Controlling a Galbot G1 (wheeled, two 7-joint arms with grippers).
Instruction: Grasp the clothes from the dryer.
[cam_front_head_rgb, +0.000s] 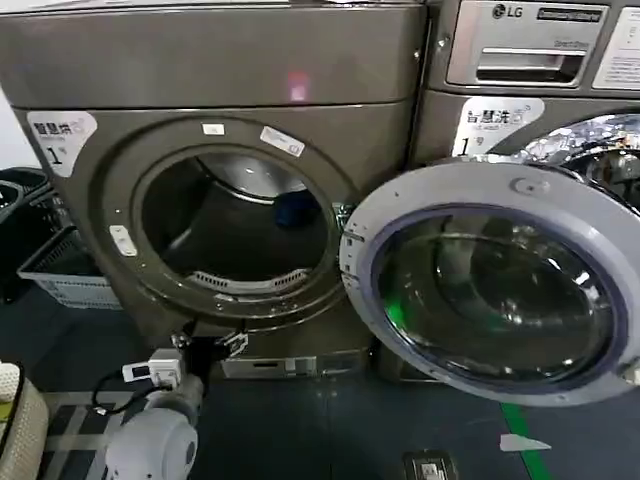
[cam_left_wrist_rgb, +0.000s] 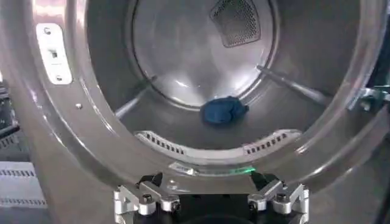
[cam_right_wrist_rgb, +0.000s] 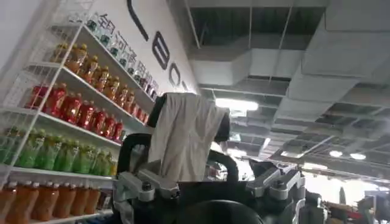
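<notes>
The dryer (cam_front_head_rgb: 215, 70) stands in front of me with its round mouth uncovered. The clothes (cam_front_head_rgb: 296, 208), a small dark blue bundle, lie on the drum floor toward the back, and the left wrist view shows the clothes (cam_left_wrist_rgb: 223, 111) beyond the perforated lip. My left gripper (cam_front_head_rgb: 211, 340) is just below the lower rim of the mouth, outside the drum. That left gripper (cam_left_wrist_rgb: 207, 181) is open and empty, well short of the bundle. My right gripper (cam_right_wrist_rgb: 204, 176) is open, points up at a ceiling and is away from the dryer.
The dryer's grey-rimmed glass door (cam_front_head_rgb: 490, 290) hangs swung out to the right, in front of the LG machine (cam_front_head_rgb: 520, 60). A white basket (cam_front_head_rgb: 60, 280) sits on the floor at left. Shelves of bottles (cam_right_wrist_rgb: 73, 109) and a beige draped cloth (cam_right_wrist_rgb: 183, 134) are near the right arm.
</notes>
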